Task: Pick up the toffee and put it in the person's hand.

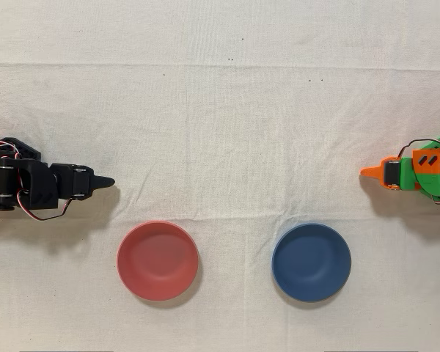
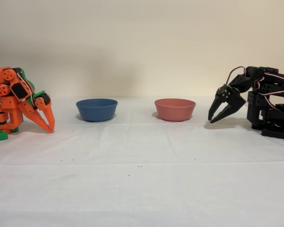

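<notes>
A white cloth covers the surface (image 1: 220, 147). In the overhead view, the black arm (image 1: 22, 187) sits folded at 9 o'clock, its end effector (image 1: 103, 182) pointing toward the centre and hanging just above the cloth. In the fixed view, the same black arm (image 2: 267, 101) is at 3 o'clock, and its end effector (image 2: 217, 116) points down with the two fingers slightly apart, nothing between them. An idle orange arm (image 1: 418, 172) rests folded at the opposite edge, at 3 o'clock in the overhead view. Two shallow bowls sit side by side, well apart from each other, toward 6 o'clock in the overhead view: a red bowl (image 1: 158, 260) nearer the black arm and a blue bowl (image 1: 311, 262) nearer the orange arm. In the fixed view, the red bowl (image 2: 175, 109) stands right of centre and the blue bowl (image 2: 96, 109) left of centre. I cannot tell where the toffee is, nor the person's hand; what I can see of each bowl's inside looks bare.
</notes>
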